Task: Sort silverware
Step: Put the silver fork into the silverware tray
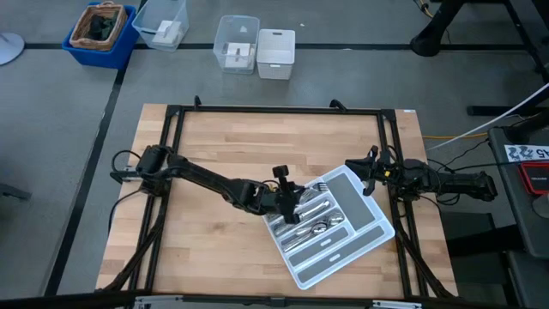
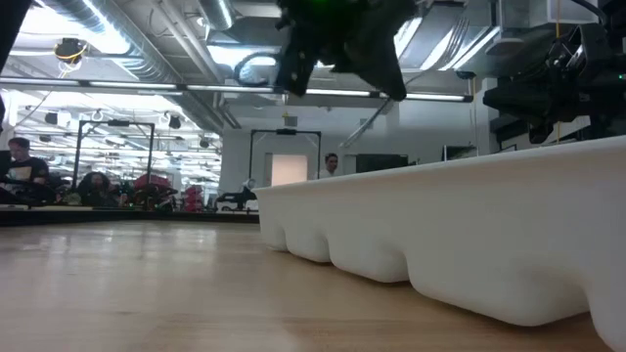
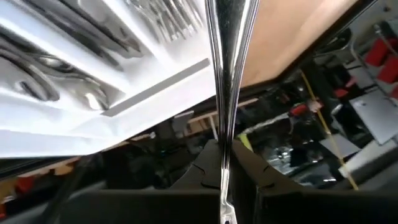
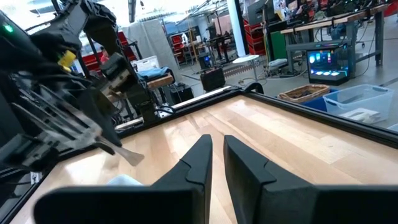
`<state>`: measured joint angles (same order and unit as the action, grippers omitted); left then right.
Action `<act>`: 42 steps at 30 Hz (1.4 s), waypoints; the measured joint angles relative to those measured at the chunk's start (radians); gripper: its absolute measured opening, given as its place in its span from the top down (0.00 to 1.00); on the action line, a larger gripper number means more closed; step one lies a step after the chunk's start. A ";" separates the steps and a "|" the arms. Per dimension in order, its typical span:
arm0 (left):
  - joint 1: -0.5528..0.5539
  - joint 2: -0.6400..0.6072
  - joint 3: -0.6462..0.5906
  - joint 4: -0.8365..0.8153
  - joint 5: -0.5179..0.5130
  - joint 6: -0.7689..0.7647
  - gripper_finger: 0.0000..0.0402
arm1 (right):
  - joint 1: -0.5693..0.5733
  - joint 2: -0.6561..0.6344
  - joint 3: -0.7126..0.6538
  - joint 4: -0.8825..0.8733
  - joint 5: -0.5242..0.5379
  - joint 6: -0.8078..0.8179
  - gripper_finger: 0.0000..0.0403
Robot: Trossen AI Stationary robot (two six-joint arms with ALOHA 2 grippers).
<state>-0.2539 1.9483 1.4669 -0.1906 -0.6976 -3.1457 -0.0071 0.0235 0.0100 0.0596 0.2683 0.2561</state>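
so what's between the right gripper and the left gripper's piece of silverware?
High view: only the tray's far end lies between the right gripper and the silverware piece clamped in the left gripper.

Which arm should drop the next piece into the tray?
Left. The left gripper is shut on a silverware handle and hangs over the tray's compartments, where other pieces already lie. The right gripper holds nothing, sits at the tray's far corner and points sideways over it.
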 joint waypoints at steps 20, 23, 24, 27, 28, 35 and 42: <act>0.065 -0.001 0.053 -0.232 0.375 0.004 1.00 | 0.000 0.000 0.000 0.000 0.000 0.000 0.88; 0.082 -0.001 0.053 -0.268 0.430 0.004 1.00 | 0.000 0.000 0.000 0.000 0.000 0.000 0.88; 0.087 -0.001 0.053 -0.279 0.451 0.004 1.00 | 0.000 0.000 0.000 0.000 0.000 0.000 0.88; 0.103 -0.001 0.053 -0.323 0.521 0.004 1.00 | 0.000 0.000 0.000 0.000 0.000 0.000 0.88; 0.108 -0.001 0.053 -0.333 0.546 0.004 1.00 | 0.000 0.000 0.000 0.000 0.000 0.000 0.88; 0.121 0.004 0.053 -0.323 0.640 0.004 1.00 | 0.000 0.000 0.000 0.000 0.000 0.000 0.88; 0.106 0.044 0.053 -0.238 0.682 0.004 1.00 | 0.000 0.000 0.000 0.000 0.000 0.000 0.88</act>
<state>-0.1479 1.9921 1.5196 -0.4286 -0.0154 -3.1420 -0.0068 0.0237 0.0097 0.0597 0.2681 0.2559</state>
